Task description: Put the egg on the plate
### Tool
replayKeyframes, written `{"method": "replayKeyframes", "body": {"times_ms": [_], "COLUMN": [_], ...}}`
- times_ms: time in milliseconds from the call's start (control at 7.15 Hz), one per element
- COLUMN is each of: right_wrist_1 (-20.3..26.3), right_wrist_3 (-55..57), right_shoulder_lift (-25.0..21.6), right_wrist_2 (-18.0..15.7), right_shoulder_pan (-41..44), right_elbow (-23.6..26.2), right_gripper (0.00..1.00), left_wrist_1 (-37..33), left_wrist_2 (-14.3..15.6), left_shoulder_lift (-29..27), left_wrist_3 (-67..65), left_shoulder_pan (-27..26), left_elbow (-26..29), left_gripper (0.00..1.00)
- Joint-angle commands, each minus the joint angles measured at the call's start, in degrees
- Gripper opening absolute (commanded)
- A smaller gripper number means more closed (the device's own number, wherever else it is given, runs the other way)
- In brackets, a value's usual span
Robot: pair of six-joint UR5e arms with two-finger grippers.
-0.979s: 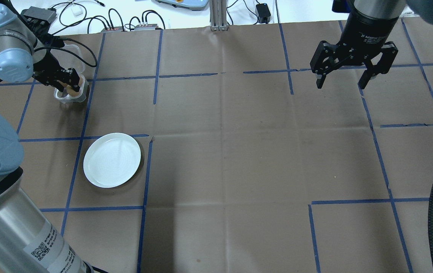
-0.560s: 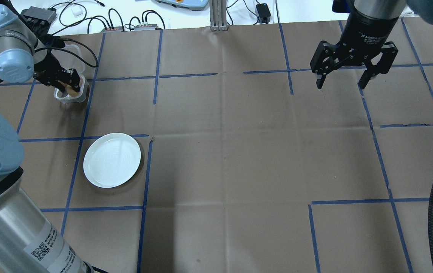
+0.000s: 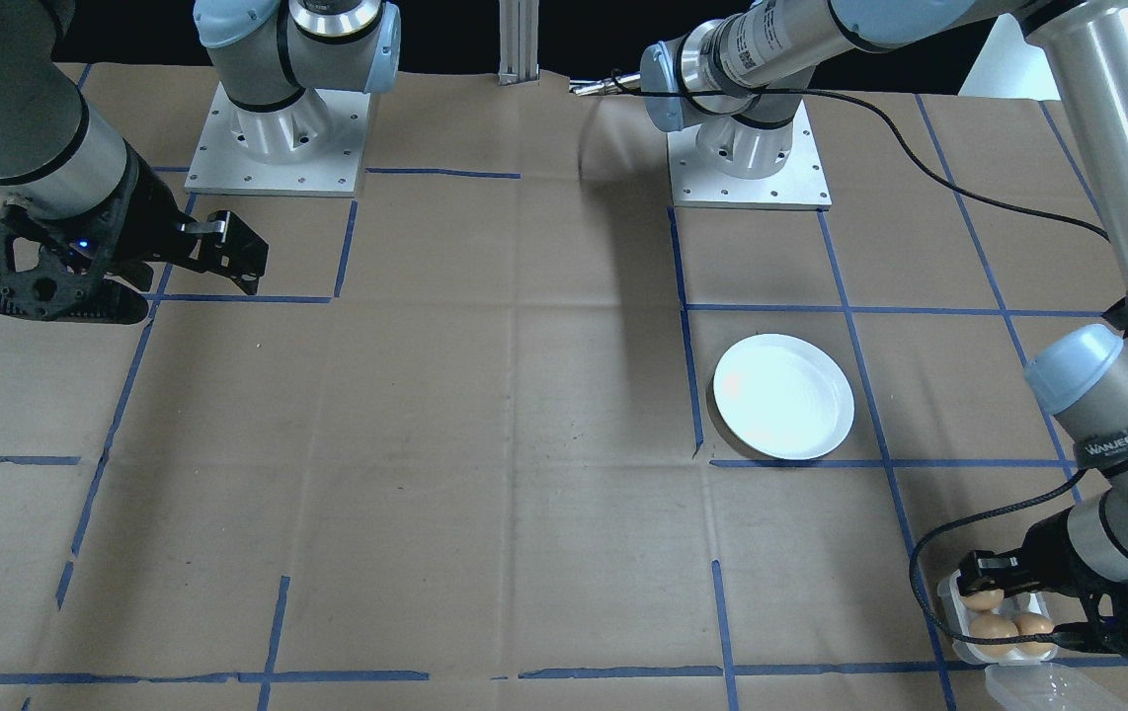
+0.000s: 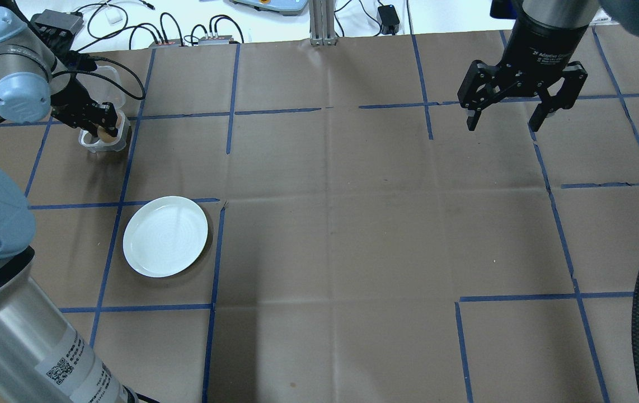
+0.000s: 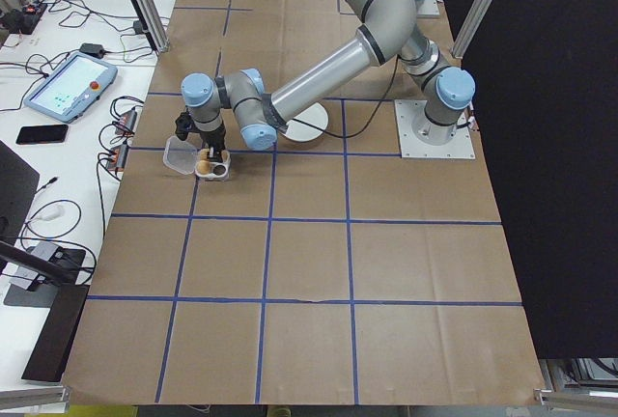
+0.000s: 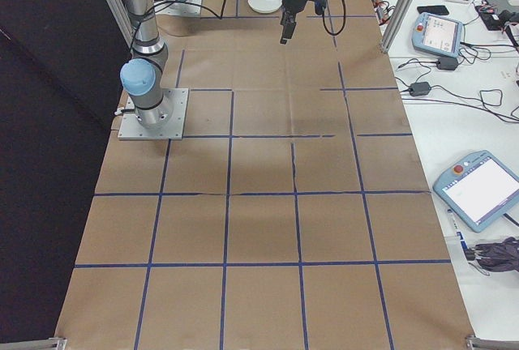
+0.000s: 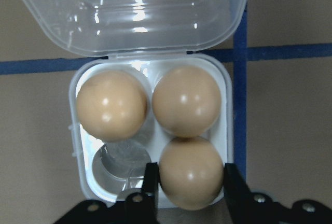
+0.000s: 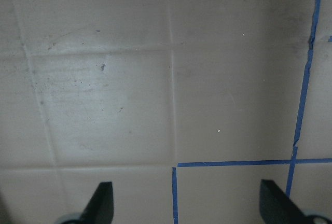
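Egg, smooth tan oval (image 7: 191,173), seated in near-right cup of small square white plastic four-cup tray (image 7: 226,110), clear hinged lid (image 7: 129,11) folded back; two further tan eggs (image 7: 111,105) in far cups, fourth cup vacant. Flanked on both sides by black fingers (image 7: 150,182) of left gripper (image 4: 104,124), closed against its flanks, apparently gripping though not yet lifted clear. Long axis appears roughly upright in cup. Round shallow white plate with faint concentric rings (image 4: 140,252) lying well apart from tray, toward robot's base and slightly inboard; bare. Left arm far nearer to both. Right gripper (image 4: 504,117) hanging spread wide over brown paper table cover (image 4: 353,224), holding nothing, well apart from everything.
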Motion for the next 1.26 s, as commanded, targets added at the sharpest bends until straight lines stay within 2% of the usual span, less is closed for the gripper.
{"method": "replayKeyframes", "body": {"times_ms": [0, 140, 420, 699, 839, 1119], "right_wrist_1": [0.0, 0.0, 0.0, 0.0, 0.0, -0.1], "right_wrist_3": [0.0, 0.0, 0.0, 0.0, 0.0, 0.0], "right_shoulder_lift": [0.0, 0.0, 0.0, 0.0, 0.0, 0.0], "right_wrist_2": [0.0, 0.0, 0.0, 0.0, 0.0, 0.0], "right_shoulder_pan": [0.0, 0.0, 0.0, 0.0, 0.0, 0.0], "right_elbow": [0.0, 0.0, 0.0, 0.0, 0.0, 0.0], "right_gripper": [1.0, 1.0, 1.0, 1.0, 1.0, 1.0], "left_wrist_1": [-0.5, -1.2, -7.8, -12.2, -12.6, -12.5], "left_wrist_2": [0.5, 0.6, 0.8, 1.0, 0.9, 0.8], "left_shoulder_lift": [0.8, 2.0, 7.9, 14.2, 16.5, 23.8], "left_wrist_3": [-0.1, -0.1, -0.2, -1.5, -5.0, -11.1], "left_shoulder_pan": [-0.1, -0.2, -0.2, -0.9, -1.7, -6.8], "left_elbow": [0.6, 0.8, 1.0, -1.3, -4.0, -13.8], "left_gripper": [0.07, 0.02, 0.0, 0.0, 0.0, 0.0]}}
